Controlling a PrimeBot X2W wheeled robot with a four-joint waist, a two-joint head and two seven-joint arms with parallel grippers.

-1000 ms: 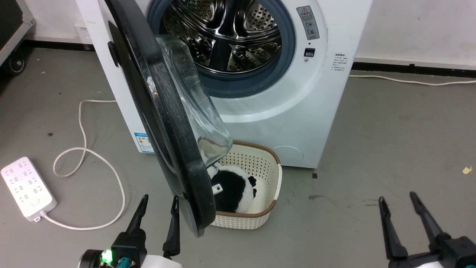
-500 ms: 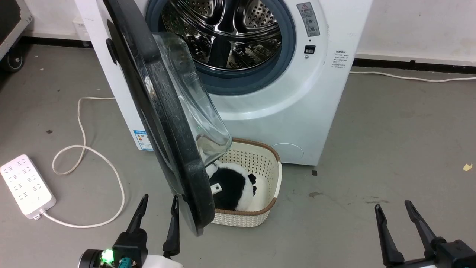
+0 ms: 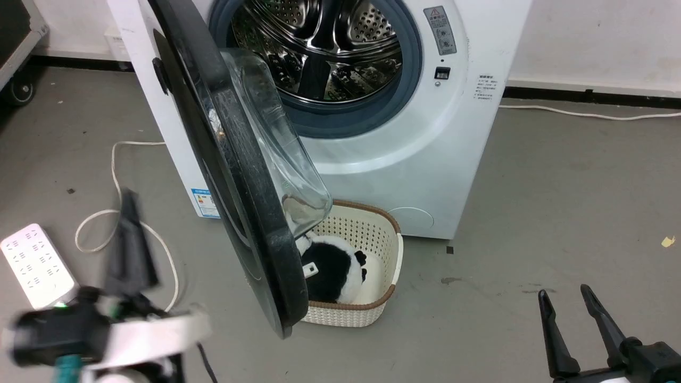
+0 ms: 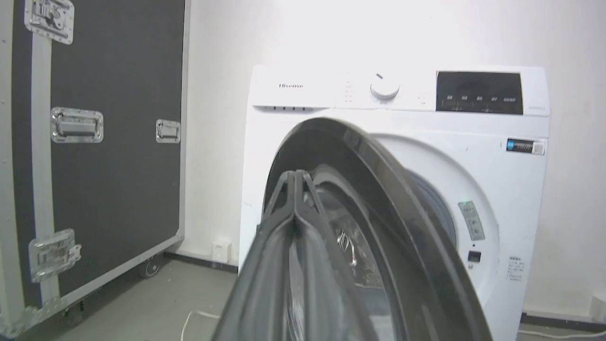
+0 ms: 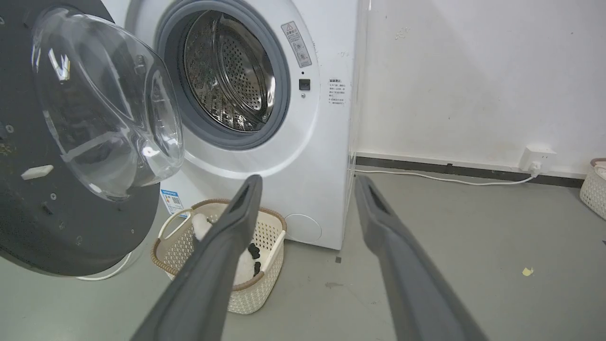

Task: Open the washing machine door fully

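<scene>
target: washing machine door (image 3: 234, 175) half open, left of drum (image 3: 319, 53) | left gripper (image 4: 296, 176): fingers together, left of door | right gripper (image 3: 563, 290): spread, idle | next: sweep rim farther left along hinge arc

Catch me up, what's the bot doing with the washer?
It's opening the washing machine door, which stands swung well out from the drum but not fully back. The left gripper, shut and empty, points at the door's outer face without touching it. The right gripper hangs open, low, idle.
</scene>
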